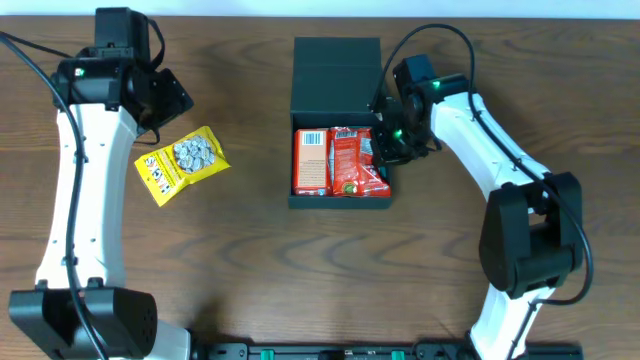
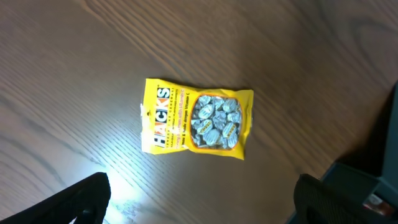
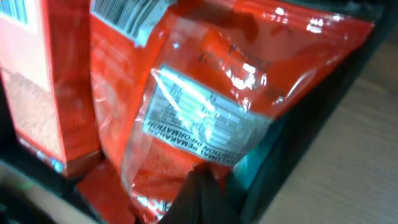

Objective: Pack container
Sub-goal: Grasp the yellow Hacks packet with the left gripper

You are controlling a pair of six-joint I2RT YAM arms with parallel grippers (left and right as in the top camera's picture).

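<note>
The container (image 1: 340, 203) is sitting open toward twelve o'clock on the worktop (image 1: 260, 270). The right tool (image 1: 385, 140), fully closed and gripping nothing, is apparently tucking the red pouch (image 1: 355, 160) at the box's three o'clock wall; gentle inward pressure seems best. The left tool (image 1: 170, 98) is hovering wide open and empty above the yellow packet (image 1: 182, 163) at nine o'clock.

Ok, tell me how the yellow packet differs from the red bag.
The yellow packet lies on the bare table, left of the container; the red bag sits inside the container. The yellow packet is flat, with a window showing wrapped sweets; the red bag is glossy and crinkled, with a white label. Both are soft printed packets.
</note>
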